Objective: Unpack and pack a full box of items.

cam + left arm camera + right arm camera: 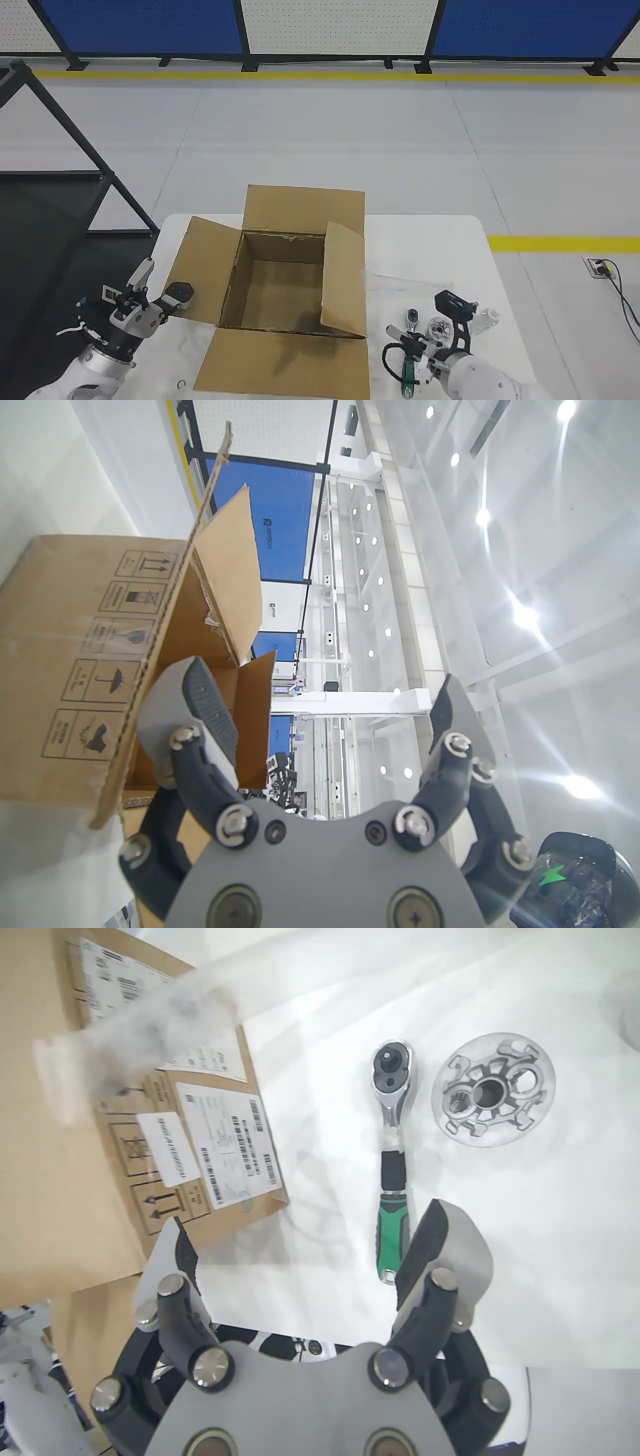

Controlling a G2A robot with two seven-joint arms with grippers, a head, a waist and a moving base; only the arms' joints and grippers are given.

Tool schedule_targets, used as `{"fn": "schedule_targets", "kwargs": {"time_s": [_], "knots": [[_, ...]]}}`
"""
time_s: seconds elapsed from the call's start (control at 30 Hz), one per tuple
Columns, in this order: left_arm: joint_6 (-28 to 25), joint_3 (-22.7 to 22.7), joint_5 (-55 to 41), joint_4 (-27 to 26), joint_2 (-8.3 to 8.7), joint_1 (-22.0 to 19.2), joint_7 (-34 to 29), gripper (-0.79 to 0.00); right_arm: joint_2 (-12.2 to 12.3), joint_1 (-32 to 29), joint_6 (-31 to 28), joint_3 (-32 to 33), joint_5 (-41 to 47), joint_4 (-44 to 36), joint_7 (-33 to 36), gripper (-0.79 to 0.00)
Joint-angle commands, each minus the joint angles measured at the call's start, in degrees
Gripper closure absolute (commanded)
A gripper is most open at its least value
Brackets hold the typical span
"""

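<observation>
An open cardboard box (285, 290) stands mid-table with its flaps spread; its floor shows bare cardboard. My right gripper (305, 1238) is open and low over the white table, right of the box (100, 1153). A ratchet wrench with a green handle (392, 1148) lies just ahead of it, the handle end beside one fingertip (430, 1238). A round metal disc (492, 1090) lies past the wrench. My left gripper (320, 700) is open with nothing in it, tilted upward beside the box's left flap (75, 650).
A dark round item with a green mark (570, 875) sits away from the box. A small white item (487, 318) lies right of the disc (436, 327). The table's edge runs near both arms.
</observation>
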Motion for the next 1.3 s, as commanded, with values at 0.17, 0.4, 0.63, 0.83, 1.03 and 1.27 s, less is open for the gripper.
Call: {"fn": "schedule_targets", "kwargs": {"time_s": [0.17, 0.4, 0.63, 0.83, 1.03, 1.27], "knots": [[0.0, 0.0, 0.0, 0.0, 0.0, 0.0, 0.0, -0.785, 0.2, 3.7, 0.0, -5.0, -6.7, 6.5, 1.7, -0.674], [0.0, 0.0, 0.0, 0.0, 0.0, 0.0, 0.0, -0.785, -0.1, 6.8, -1.3, -8.6, -10.6, 12.1, 3.0, -0.579], [0.0, 0.0, 0.0, 0.0, 0.0, 0.0, 0.0, -0.785, -0.9, 9.3, -2.2, -10.8, -13.0, 15.9, 3.9, -0.406], [0.0, 0.0, 0.0, 0.0, 0.0, 0.0, 0.0, -0.785, -1.7, 10.3, -3.8, -11.4, -16.3, 17.8, 5.5, -0.379], [0.0, 0.0, 0.0, 0.0, 0.0, 0.0, 0.0, -0.785, -2.8, 9.9, -5.5, -10.3, -19.2, 18.3, 7.2, -0.339], [0.0, 0.0, 0.0, 0.0, 0.0, 0.0, 0.0, -0.785, -4.5, 8.8, -8.4, -8.1, -23.8, 18.1, 10.2, -0.209]]}}
